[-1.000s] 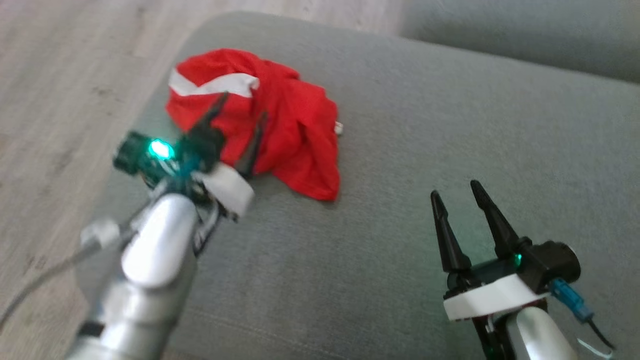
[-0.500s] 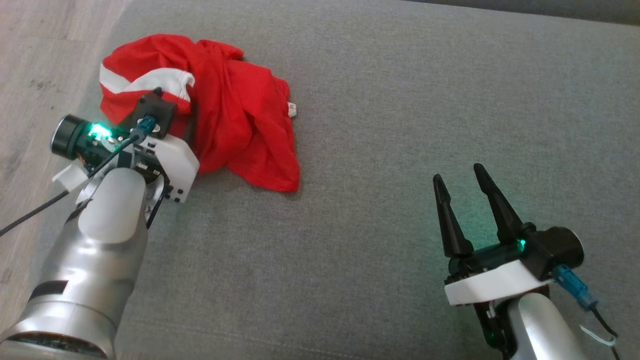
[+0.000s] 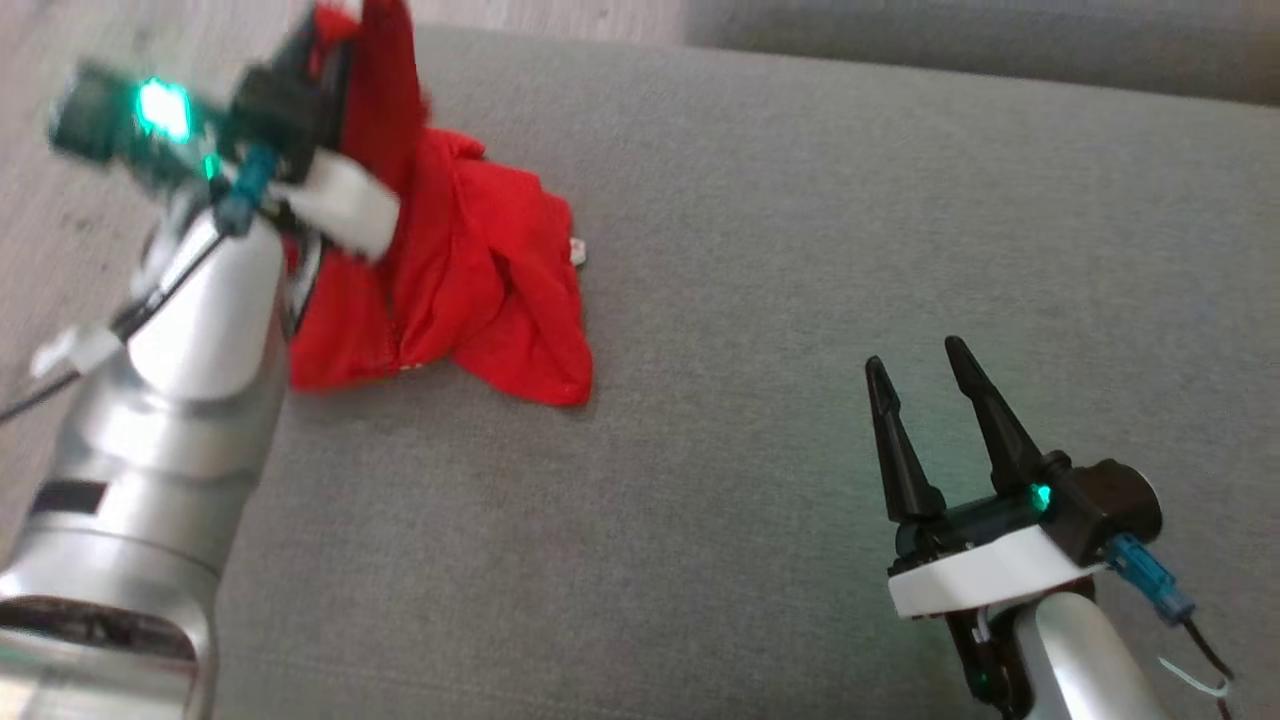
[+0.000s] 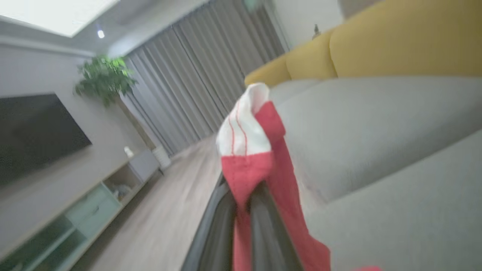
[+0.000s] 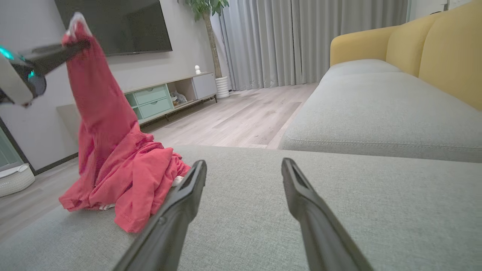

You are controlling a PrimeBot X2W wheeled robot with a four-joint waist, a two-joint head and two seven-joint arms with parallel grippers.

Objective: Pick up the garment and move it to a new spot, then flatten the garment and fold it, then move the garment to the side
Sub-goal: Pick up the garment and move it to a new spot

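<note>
On one grey sofa seat (image 3: 750, 250), one red garment (image 3: 480, 270), a second ago a flat heap, now pulled up by its white-banded edge, lower folds trailing on the cushion's left end; pick-up begun, carry likely next. Two grippers: left gripper (image 5: 79, 44) newly pinched on that edge, right gripper (image 3: 915, 357) spread, empty, well apart

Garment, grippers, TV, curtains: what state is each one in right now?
Garment: one end lifted, the rest heaped on the sofa.
Left gripper: shut on the lifted end, raised.
Right gripper: open, empty, above the sofa.
TV: screen dark.
Curtains: drawn shut.
</note>
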